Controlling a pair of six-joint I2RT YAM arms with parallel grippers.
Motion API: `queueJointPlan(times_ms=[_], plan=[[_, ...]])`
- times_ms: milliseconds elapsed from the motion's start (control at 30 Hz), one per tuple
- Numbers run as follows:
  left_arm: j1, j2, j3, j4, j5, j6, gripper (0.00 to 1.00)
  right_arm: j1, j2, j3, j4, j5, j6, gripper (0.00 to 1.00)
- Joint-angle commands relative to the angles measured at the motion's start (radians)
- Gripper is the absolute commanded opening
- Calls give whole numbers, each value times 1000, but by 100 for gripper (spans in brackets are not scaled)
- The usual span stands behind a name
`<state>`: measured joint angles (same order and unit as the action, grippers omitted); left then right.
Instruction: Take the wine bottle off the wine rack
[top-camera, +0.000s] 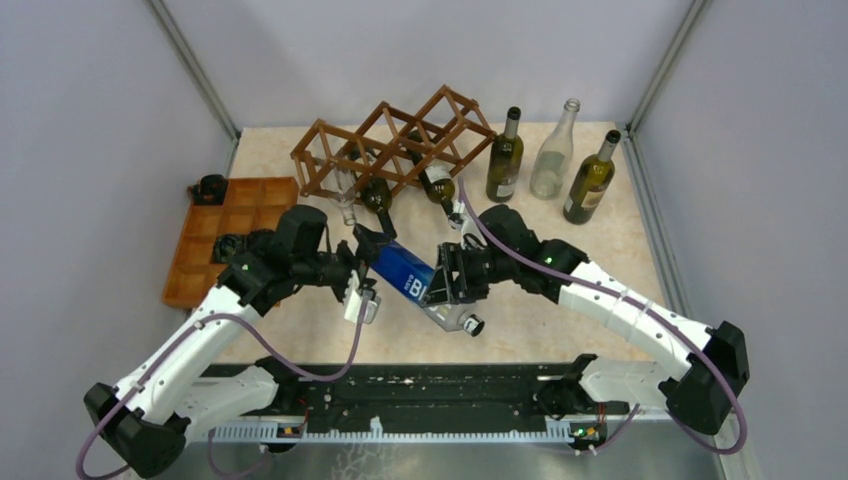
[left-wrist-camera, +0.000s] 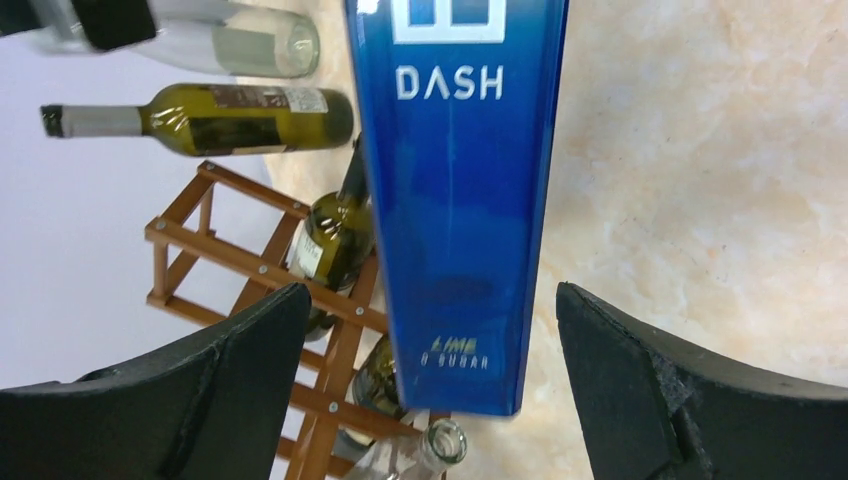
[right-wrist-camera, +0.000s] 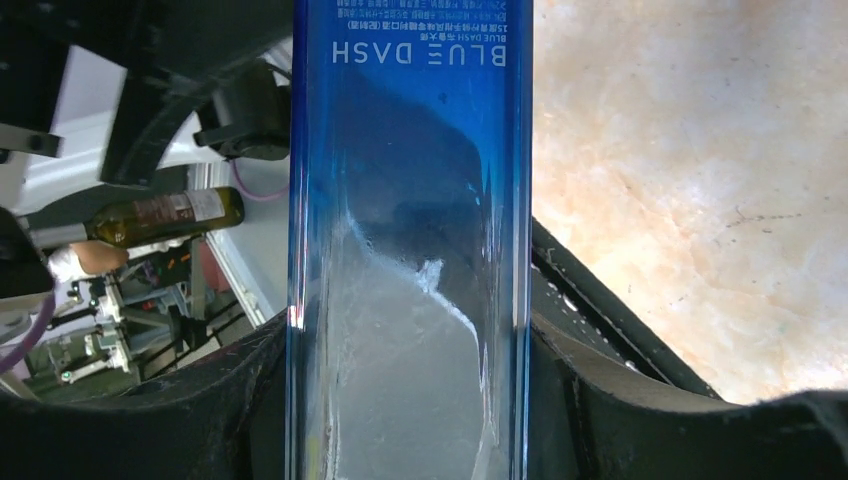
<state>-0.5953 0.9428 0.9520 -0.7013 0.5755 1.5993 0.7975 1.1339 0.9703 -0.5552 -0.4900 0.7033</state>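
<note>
- The table (top-camera: 560, 300) appeared whole only from the top view. Each wrist view caught just a patch of its pale, marbled surface.
- The wine rack (top-camera: 395, 150) stood at the far middle of the table. Its lower cells held three racked bottles (top-camera: 376, 192), two green and one clear, with their necks pointing toward the arms. The left wrist view showed that front side close up, while the right wrist view did not show the rack.
- The tray (top-camera: 235, 215) lay at the left edge, right beside the rack. A small dark item (top-camera: 231, 246) sat in one compartment, too indistinct to name.
- Three standing bottles (top-camera: 505, 155) were upright to the right of the rack, two green and one clear.
- The blue bottle (top-camera: 405, 270) was out of the rack and just in front of it. It was slanted between the two arms, with its capped end toward the near right.
- The right gripper (top-camera: 452, 285) was clenched on the blue bottle. The right wrist view showed both pads pressed against its sides.
- The left gripper (top-camera: 378, 258) was spread around the bottle's far end. The left wrist view showed both fingers (left-wrist-camera: 250, 380) clear of the glass, the left gap wide and the right one narrow.
</note>
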Motion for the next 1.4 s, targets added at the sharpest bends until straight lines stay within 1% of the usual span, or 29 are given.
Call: queueJointPlan(times_ms=[0, 133, 267, 367, 500, 733, 833, 867, 900, 933, 967, 1033, 1100, 1133, 1167, 1200, 1267, 1367], plan=[[-58, 26, -8, 27, -50, -73, 99, 46, -33, 140, 190, -21, -24, 0], [-75, 46, -5, -23, -59, -139, 99, 59, -25, 147, 196, -28, -23, 0], [-77, 53, -20, 8, -80, -187, 99, 84, 2, 174, 186, -51, -42, 0], [-78, 56, -30, 14, -98, -184, 98, 99, 27, 193, 177, -75, -55, 0], [-78, 53, -58, 8, -125, -157, 90, 105, 48, 194, 186, -105, -60, 0], [-87, 51, -90, 21, -155, -185, 84, 105, 60, 204, 196, -154, -63, 0], [-90, 43, -117, 46, -173, -189, 84, 104, 69, 205, 208, -169, -53, 0], [-92, 40, -126, 59, -179, -188, 82, 104, 73, 203, 213, -173, -49, 0], [-95, 36, -134, 74, -182, -192, 76, 105, 77, 203, 216, -176, -47, 0], [-98, 35, -138, 92, -189, -201, 64, 105, 82, 205, 216, -178, -46, 0], [-98, 35, -138, 107, -192, -218, 52, 105, 86, 206, 215, -179, -46, 6], [-99, 40, -131, 125, -198, -255, 24, 104, 87, 210, 210, -173, -47, 27], [-99, 36, -128, 149, -202, -297, 3, 105, 84, 221, 191, -139, -56, 49], [-99, 30, -128, 165, -201, -318, 0, 104, 82, 231, 174, -117, -68, 59], [-99, 24, -131, 181, -201, -341, 0, 104, 80, 243, 157, -92, -75, 68], [-98, 20, -131, 192, -198, -362, 0, 104, 75, 252, 137, -60, -84, 74], [-99, 13, -128, 212, -188, -424, 0, 103, 61, 278, 90, 28, -105, 85], [-98, 12, -113, 218, -166, -539, 0, 90, 28, 333, 14, 183, -135, 97]])
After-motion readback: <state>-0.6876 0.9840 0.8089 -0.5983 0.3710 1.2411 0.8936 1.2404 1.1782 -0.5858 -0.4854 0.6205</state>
